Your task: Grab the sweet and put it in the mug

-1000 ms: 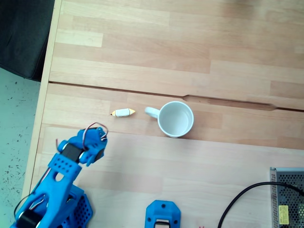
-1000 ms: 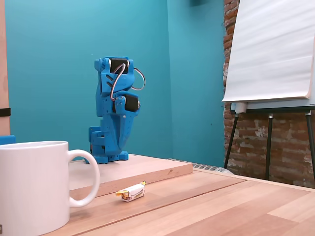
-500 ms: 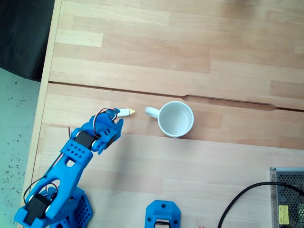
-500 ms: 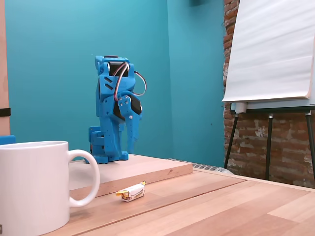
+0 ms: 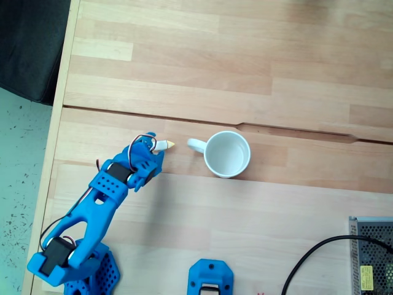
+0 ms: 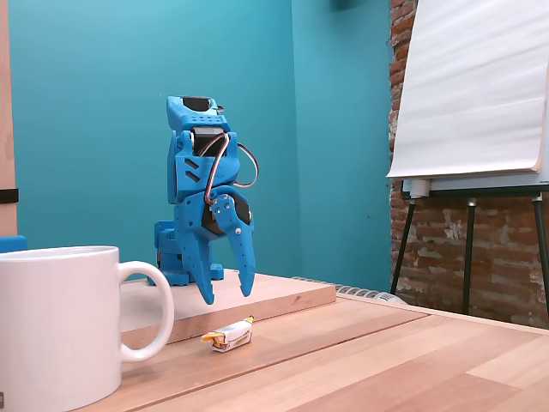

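Fixed views: my blue arm leans out over the wooden counter (image 5: pixel 258 67), seen once from above and once from low at counter level.

Claw: in the low fixed view the claw (image 6: pixel 227 298) points down with its two fingers clearly apart and nothing between them. It hangs above the sweet (image 6: pixel 228 336), not touching it. From above, the claw (image 5: pixel 149 149) covers the sweet's left end.

Sweet: it lies flat on the counter, just left of the mug handle as the top-down fixed view shows it. Only its white middle and one yellow tip (image 5: pixel 164 145) peek out past the claw there.

Mug: the mug (image 5: pixel 226 153) stands upright and empty, handle turned toward the sweet, near it but not touching. In the low view the mug (image 6: pixel 60 326) fills the lower left foreground.

Handling, as I judge it: the sweet looks very light, with a firm core and thin, crinkly twisted ends. It would likely skid on the smooth wood if one finger nudges it first. I would close across the white middle, not on the tips, which would fold and slip out.

Stage: I read this as the approach over the sweet, grasp not yet made.

Risk: a small target lying low, so the fingers may scrape the counter or pinch only wrapper.

Elsewhere: a black cable (image 5: pixel 313 258) and a metal mesh box (image 5: pixel 372 255) sit at the lower right edge.
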Tool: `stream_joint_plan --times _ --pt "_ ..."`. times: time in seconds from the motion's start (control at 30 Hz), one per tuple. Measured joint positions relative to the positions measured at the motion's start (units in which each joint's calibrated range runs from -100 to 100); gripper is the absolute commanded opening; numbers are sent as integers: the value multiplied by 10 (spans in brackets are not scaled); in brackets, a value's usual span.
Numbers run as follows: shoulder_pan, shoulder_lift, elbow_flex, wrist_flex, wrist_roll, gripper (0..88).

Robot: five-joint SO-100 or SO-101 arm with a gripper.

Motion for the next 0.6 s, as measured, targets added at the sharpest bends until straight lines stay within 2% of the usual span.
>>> stream_joint_plan --times 0.2,0.4,0.6 --pt "0 35 -47 -10 -5 193" --pt "0 54 -83 -5 -53 193" --pt "-27 56 -113 98 -76 193"
